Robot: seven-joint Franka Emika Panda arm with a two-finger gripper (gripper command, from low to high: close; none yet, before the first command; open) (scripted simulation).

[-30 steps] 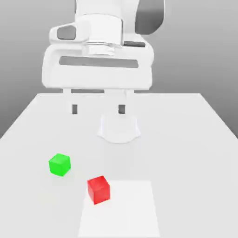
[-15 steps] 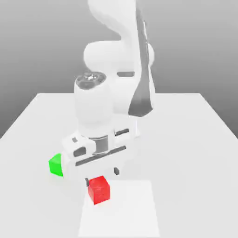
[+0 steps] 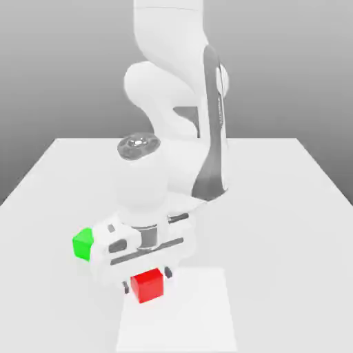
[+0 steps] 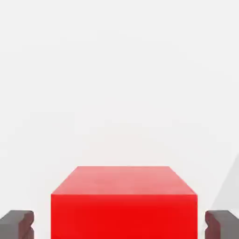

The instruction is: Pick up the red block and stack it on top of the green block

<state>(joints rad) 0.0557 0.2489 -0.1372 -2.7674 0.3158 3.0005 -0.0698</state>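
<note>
Hiding part of green block [image 3: 82,243], tool [image 3: 146,284] straddles red block [image 3: 147,285].

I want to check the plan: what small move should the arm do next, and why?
Probably finish closing the claw. In the hand view its fingertips flank the red block with small gaps each side, and the block sits on the table.

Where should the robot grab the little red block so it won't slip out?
Probably by two opposite flat side faces of the red block, coming straight down from above. It sits flat on the table, so top and sides are free. The end effector already straddles it, a finger each side.
</note>
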